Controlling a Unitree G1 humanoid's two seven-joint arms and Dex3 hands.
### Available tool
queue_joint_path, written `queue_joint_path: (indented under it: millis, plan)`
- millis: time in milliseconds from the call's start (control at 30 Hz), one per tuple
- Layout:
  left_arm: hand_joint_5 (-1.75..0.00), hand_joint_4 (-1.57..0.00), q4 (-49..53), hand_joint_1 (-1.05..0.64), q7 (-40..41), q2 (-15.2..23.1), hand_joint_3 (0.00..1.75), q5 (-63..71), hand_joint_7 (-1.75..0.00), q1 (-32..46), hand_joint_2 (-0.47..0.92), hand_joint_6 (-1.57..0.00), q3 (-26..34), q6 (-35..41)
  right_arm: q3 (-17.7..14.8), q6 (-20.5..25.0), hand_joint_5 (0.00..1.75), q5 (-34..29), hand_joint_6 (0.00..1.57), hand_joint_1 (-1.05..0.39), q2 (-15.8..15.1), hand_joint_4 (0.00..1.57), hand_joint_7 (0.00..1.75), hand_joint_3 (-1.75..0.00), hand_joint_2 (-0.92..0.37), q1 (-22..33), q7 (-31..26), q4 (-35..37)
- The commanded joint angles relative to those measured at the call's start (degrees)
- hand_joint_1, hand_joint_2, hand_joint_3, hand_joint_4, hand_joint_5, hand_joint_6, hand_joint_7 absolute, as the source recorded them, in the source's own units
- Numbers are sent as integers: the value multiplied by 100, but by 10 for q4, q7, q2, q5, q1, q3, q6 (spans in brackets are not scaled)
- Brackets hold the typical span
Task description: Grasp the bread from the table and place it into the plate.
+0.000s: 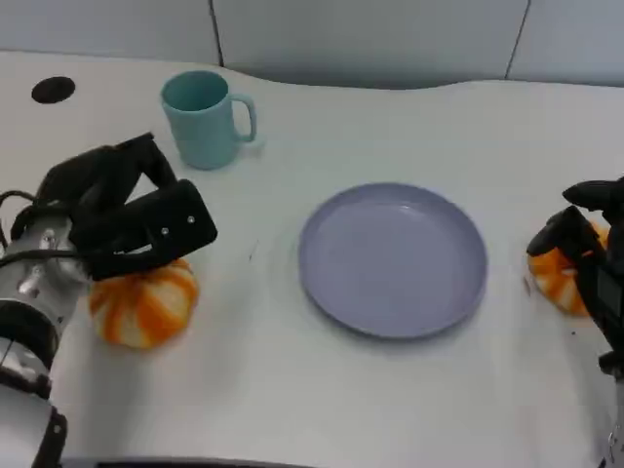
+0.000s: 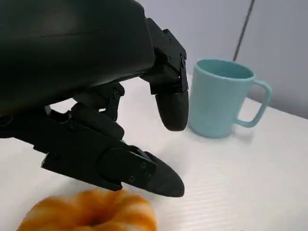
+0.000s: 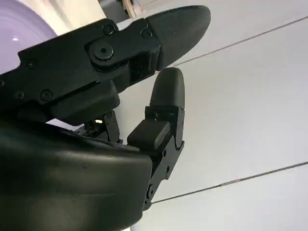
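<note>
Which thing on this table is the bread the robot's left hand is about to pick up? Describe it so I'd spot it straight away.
Start at the round lilac plate in the middle of the white table. Look toward the robot's left side, past the light blue mug, to just beneath the black left hand. The bread is the orange-and-white striped ring-shaped bun lying there; a similar bun sits by the right hand.

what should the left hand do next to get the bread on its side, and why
Probably lower the left hand a little and close its fingers around the orange-and-white striped round bread. The hand hovers just above that bread with fingers apart and nothing held, and the round lilac plate beside it lies empty.
</note>
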Motion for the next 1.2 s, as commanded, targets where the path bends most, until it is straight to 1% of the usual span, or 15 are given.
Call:
queue_joint_path:
  millis: [33,67,100,167,200,233,300,333,367,500,600,733,933,1067,1200]
  plan:
    - [-118,-63,-63,-80,-42,31,4,7,-76,18,92,-71,-14,5,-1,8,175,3,71,-54,-8,60,108,-1,-91,7,-10,-12]
    - [-101,-63,-78,-81,-52,35,6,9,-48,24,92,-76,-17,7,-1,9,175,3,71,-54,-8,61,108,-1,-91,7,-12,-13]
    - [-95,-63,-90,-81,-58,38,7,10,-38,29,92,-79,-19,10,-1,9,175,3,71,-54,-8,61,108,-1,-91,7,-13,-14]
    - [-91,-63,-102,-82,-62,42,8,15,-30,38,92,-80,-26,8,-3,9,175,7,71,-55,-8,61,108,-1,-91,7,-10,-13]
    - [-70,-58,-106,-86,-63,43,11,20,-17,42,92,-75,-32,4,-4,9,175,10,71,-53,-9,61,108,-1,-91,6,-7,-13]
    - [-62,-57,-108,-87,-63,45,12,23,-11,45,92,-74,-35,1,-5,8,175,12,71,-53,-9,61,108,-1,-91,5,-6,-12]
    - [-54,-56,-105,-89,-80,44,13,30,-6,44,92,-73,-45,4,-5,8,175,13,71,-52,-9,61,108,-1,-91,5,-6,-11]
    - [-49,-49,-100,-90,-98,45,14,36,-3,41,92,-63,-55,7,-5,7,175,13,72,-52,-10,61,108,-1,-91,5,-6,-11]
    - [-44,-41,-97,-92,-111,45,16,40,-1,39,92,-54,-61,10,-5,7,175,13,72,-53,-10,61,107,-1,-91,4,-6,-11]
    - [-37,-33,-103,-92,-162,53,19,62,0,30,92,-46,-90,21,-4,11,175,13,73,-53,-10,62,107,0,-91,6,-10,-15]
    - [-37,-34,-122,-92,-192,61,19,73,-1,30,92,-47,-100,32,-4,9,175,12,73,-52,-10,63,106,0,-91,6,-10,-15]
    - [-36,-38,-173,-93,-237,75,20,83,-2,39,92,-50,-108,59,-4,10,175,12,73,-53,-12,62,105,0,-91,6,-7,-13]
    - [-36,-45,-301,-93,-286,106,20,80,-3,90,92,-54,-94,101,-5,11,175,13,74,-53,-11,62,105,0,-91,8,-11,-17]
    - [-35,-43,-368,-93,-310,126,23,84,-2,121,92,-53,-92,118,-6,8,175,13,75,-53,-13,62,103,0,-91,8,-6,-15]
    - [-34,-42,-395,-92,-321,132,24,84,-1,135,92,-53,-87,126,-6,8,175,12,76,-54,-13,62,103,0,-90,8,-9,-15]
